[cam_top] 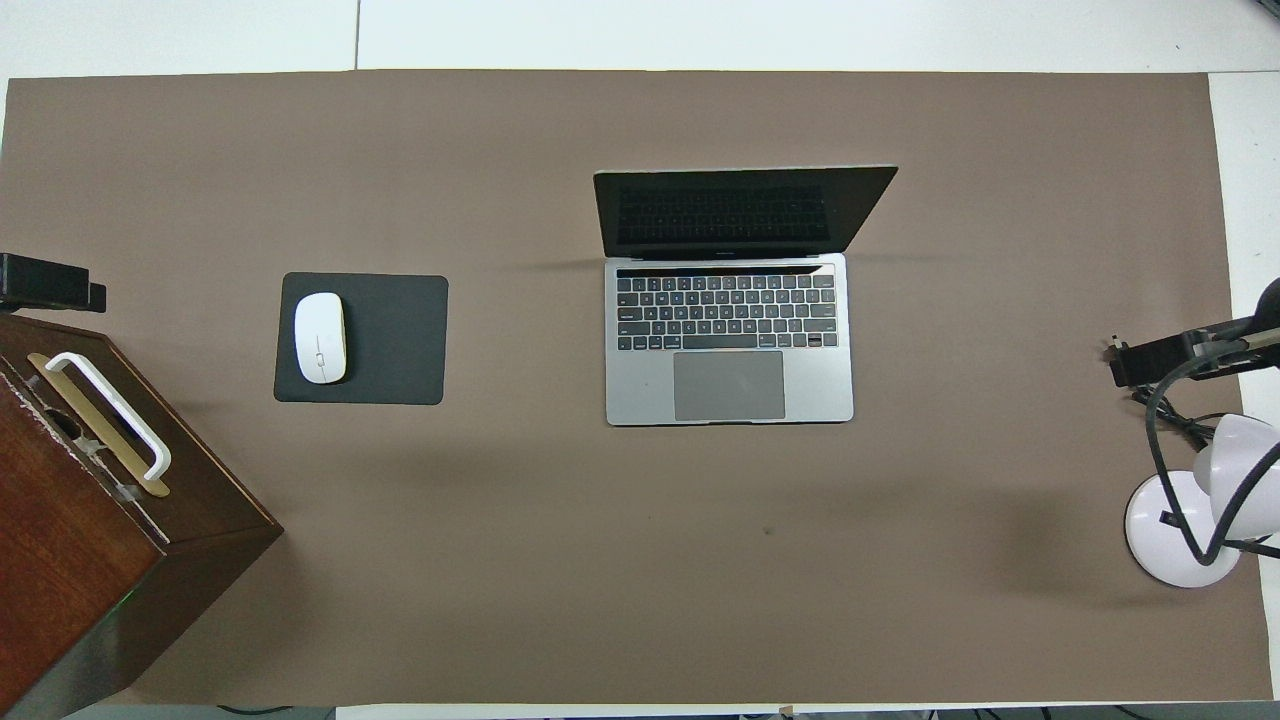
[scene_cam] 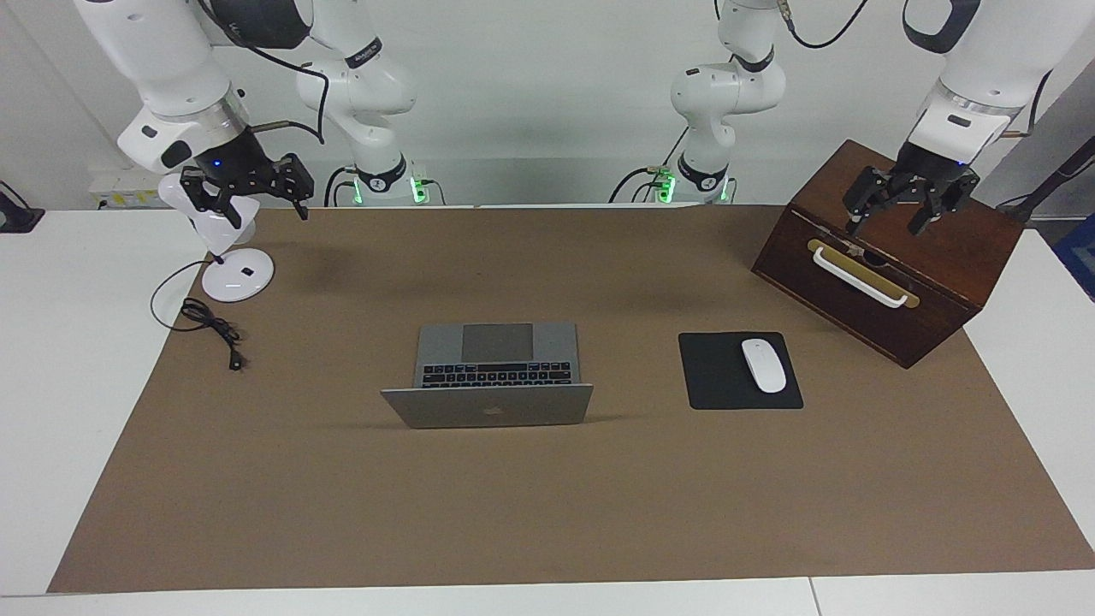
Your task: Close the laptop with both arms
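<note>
The silver-grey laptop [scene_cam: 488,404] stands open in the middle of the brown mat, its lid with the apple logo upright and its dark screen turned toward the robots. Its black keys and grey trackpad show in the overhead view [cam_top: 730,340]. My right gripper [scene_cam: 252,201] hangs open and empty over the white lamp at the right arm's end, well apart from the laptop; it also shows in the overhead view [cam_top: 1150,360]. My left gripper [scene_cam: 890,224] hangs open and empty over the wooden box at the left arm's end; only its tip shows in the overhead view [cam_top: 50,283].
A black mouse pad [scene_cam: 719,376] with a white mouse [scene_cam: 763,365] lies beside the laptop toward the left arm's end. A brown wooden box [scene_cam: 941,257] with a white handle [scene_cam: 858,278] stands there too. A white lamp [scene_cam: 238,275] and a black cable [scene_cam: 214,329] sit at the right arm's end.
</note>
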Robot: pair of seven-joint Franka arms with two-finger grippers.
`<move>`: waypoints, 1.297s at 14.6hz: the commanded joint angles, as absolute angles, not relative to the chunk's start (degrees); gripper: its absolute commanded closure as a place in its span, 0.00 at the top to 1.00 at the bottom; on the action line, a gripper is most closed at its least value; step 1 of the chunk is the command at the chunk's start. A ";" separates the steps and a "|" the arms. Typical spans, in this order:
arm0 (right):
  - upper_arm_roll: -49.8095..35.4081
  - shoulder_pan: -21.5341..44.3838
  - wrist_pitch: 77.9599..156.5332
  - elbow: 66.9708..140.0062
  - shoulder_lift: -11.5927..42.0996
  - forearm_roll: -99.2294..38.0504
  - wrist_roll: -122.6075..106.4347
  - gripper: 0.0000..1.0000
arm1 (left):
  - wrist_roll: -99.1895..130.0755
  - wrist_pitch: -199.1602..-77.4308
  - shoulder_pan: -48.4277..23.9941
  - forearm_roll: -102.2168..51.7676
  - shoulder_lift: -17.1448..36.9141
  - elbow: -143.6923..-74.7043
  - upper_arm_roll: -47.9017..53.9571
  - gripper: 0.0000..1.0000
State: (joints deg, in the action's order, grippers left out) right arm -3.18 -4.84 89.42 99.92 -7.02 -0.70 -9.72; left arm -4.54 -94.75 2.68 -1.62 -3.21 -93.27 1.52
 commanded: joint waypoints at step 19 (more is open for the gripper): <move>-1.93 -9.93 94.29 86.05 1.22 -2.90 -7.73 0.98 | -3.87 -94.57 3.25 -0.70 -3.08 -93.08 1.85 1.00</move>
